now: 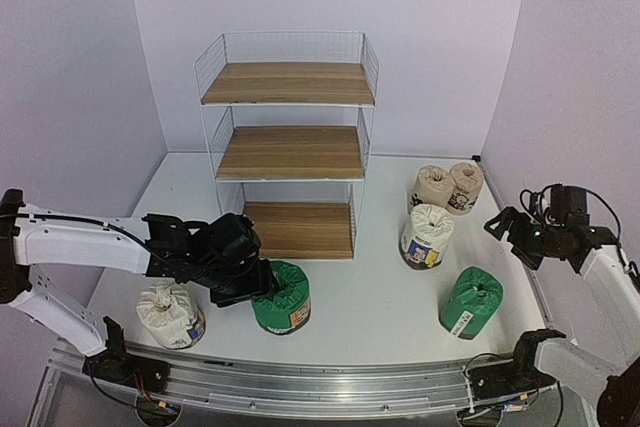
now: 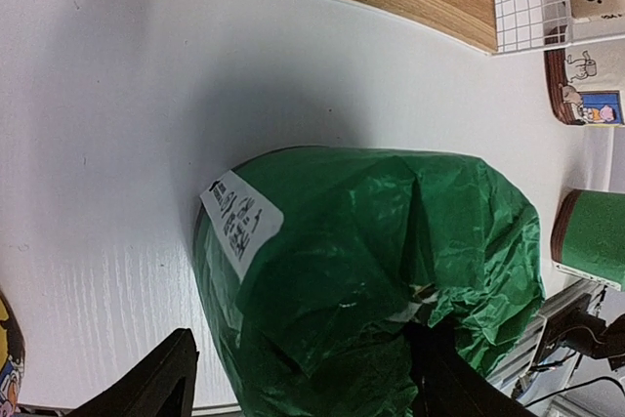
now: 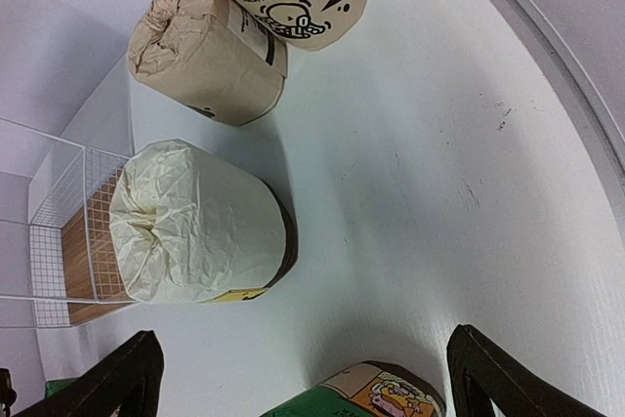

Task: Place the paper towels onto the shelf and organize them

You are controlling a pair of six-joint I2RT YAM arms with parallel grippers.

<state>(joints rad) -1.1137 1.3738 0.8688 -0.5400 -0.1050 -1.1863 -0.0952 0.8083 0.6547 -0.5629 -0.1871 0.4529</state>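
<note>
roll vs left claw: the near green roll [image 1: 287,299] stands upright on the table [image 1: 380,287], just in front of the shelf [image 1: 290,152] and its bottom board. the left claw [image 1: 250,285] reaches in from the roll's left side, with one jaw over the roll's top and the other beside it.
other rolls: a white roll [image 1: 170,314] stands just left of that claw. on the right side are two tan rolls [image 1: 448,187] side by side, a second white roll [image 1: 427,235] in front of them, and the far green roll [image 1: 470,302] nearest the arms.
hard to see: in the left wrist view the near green roll's lower part runs off the frame, and the print on its white sticker is too small to read. the right wrist view catches only a sliver of the far green roll.
left claw: jaws apart at the near green roll. one finger [image 2: 444,378] presses into the wrap and the other finger [image 2: 156,378] sits just beside it, so the roll is not clamped.
right claw [image 1: 512,227]: jaws spread wide, holding nothing, hanging above the table near the second white roll.
</note>
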